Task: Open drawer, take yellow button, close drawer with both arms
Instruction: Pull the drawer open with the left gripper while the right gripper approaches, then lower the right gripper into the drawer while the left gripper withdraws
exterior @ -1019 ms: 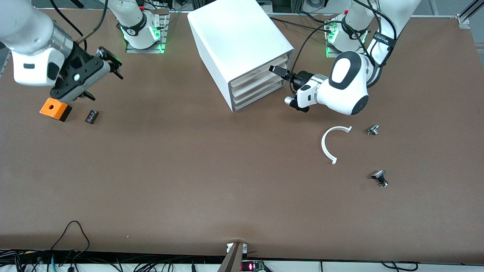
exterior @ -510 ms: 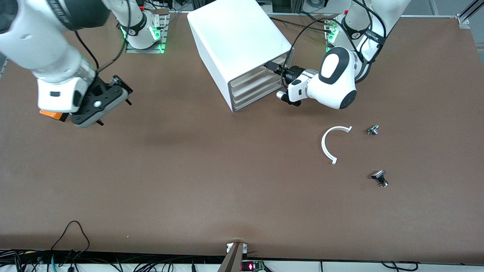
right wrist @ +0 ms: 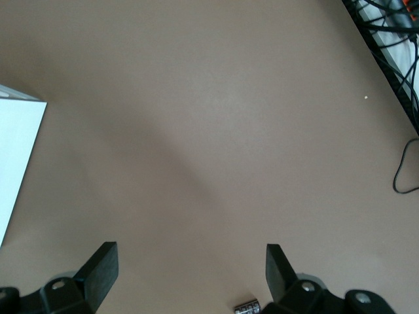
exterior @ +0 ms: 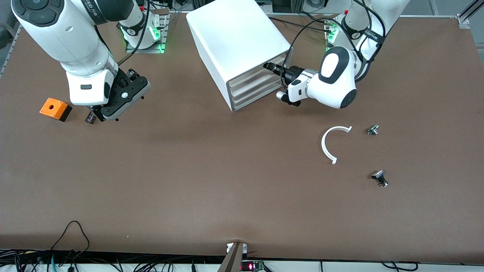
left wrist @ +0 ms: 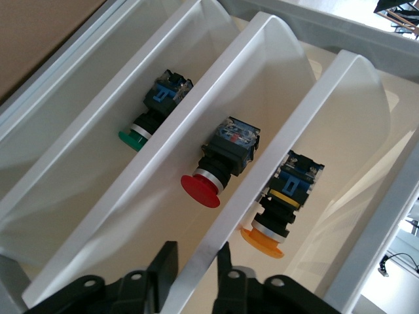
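The cabinet is set at about twelve o'clock on the table, its stacked fronts turned toward four o'clock, where the left arm can reach them. The left gripper is laid almost level against the upper end of that front, at the height of the drawer. In the left wrist view its fingers are drawn close together on either side of a thin white front lip. The lip is pinched so that a tray can be pulled straight out. It cannot be told for certain which tray this lip belongs to; it seems to belong to the tray with the orange-capped button, the one at the top.

The button is seen lying on its side inside its tray, orange cap toward the opening and dark body deeper in. A green-capped button is housed two trays away. All the fronts are lined up flush, so the opening step is judged barely begun.

The right gripper is held over bare table at about ten o'clock, its fingers spread wide with nothing between them. It is poised just beside a small black part and near the orange box. It is probably kept opened and clear of the cabinet so that the button can be picked once the tray is drawn out.

A white arc is left at about four o'clock on the table, well apart from the work.
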Controlling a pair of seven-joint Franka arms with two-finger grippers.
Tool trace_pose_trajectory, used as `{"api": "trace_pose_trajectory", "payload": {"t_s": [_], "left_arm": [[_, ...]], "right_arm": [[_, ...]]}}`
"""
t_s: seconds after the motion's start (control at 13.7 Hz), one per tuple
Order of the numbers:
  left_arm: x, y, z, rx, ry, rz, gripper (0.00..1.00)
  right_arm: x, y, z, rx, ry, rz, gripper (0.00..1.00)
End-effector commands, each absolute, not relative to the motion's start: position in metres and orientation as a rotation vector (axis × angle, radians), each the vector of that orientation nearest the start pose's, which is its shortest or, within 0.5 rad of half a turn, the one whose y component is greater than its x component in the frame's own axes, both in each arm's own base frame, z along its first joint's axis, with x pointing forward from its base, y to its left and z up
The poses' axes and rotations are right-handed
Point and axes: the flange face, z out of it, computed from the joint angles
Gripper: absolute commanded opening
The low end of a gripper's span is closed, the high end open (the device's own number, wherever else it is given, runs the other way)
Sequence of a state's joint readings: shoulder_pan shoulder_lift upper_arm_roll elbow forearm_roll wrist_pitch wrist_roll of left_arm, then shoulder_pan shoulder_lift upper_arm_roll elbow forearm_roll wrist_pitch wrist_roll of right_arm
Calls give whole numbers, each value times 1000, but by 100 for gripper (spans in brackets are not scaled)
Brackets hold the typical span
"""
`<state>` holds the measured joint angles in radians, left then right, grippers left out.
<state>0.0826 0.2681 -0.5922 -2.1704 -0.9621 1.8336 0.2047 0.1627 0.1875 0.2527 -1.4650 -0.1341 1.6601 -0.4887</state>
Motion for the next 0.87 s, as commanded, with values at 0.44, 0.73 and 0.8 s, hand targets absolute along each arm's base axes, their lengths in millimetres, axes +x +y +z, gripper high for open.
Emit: {"api": "trace_pose_trajectory", "payload": {"t_s": [0.44, 0.73, 0.8], "left_arm": [[418, -292, 287, 2132, -129, -831, 6], [435, -269, 284, 2138, -62, -800, 7], [441, -261, 282, 2140, -40, -786, 7]], "right_arm": [[546, 289, 593, -2691, -1801, -89, 100], [538, 310, 590, -2644, -1859, -94, 100], [542, 312, 586, -2615, -1895, -110, 100]]}}
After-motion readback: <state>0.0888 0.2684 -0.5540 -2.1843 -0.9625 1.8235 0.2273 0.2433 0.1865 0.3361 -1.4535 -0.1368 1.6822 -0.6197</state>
